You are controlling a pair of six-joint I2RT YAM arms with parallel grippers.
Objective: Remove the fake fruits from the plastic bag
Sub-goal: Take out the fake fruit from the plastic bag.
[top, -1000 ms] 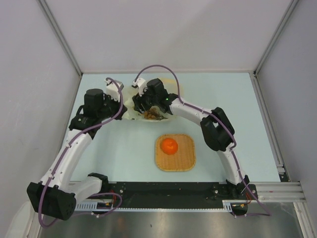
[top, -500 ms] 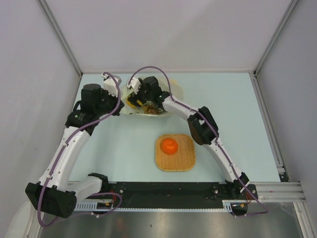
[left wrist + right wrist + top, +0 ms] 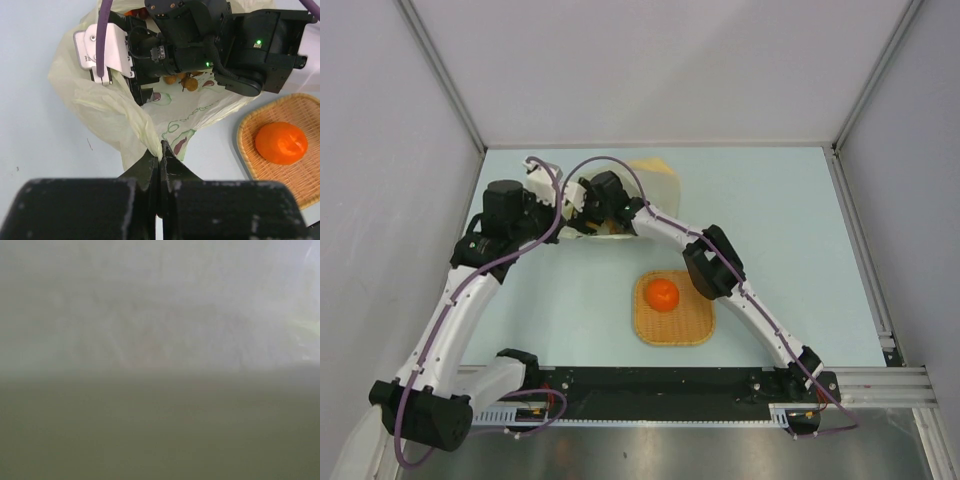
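Pale blue tabletop (image 3: 800, 230) under crinkly, translucent yellow-green plastic bag (image 3: 100, 107).

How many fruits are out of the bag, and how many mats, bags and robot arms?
Crinkly pale yellow-green plastic bag: 1
Square woven orange mat: 1
Glossy orange fake fruit out of the bag: 1
White robot arms: 2
Total: 5

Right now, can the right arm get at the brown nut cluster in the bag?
Probably yes. The left arm's jaws pinch the plastic bag at its edge, holding its mouth open; the right arm's jaws are in that mouth, close beside the brown nut cluster.
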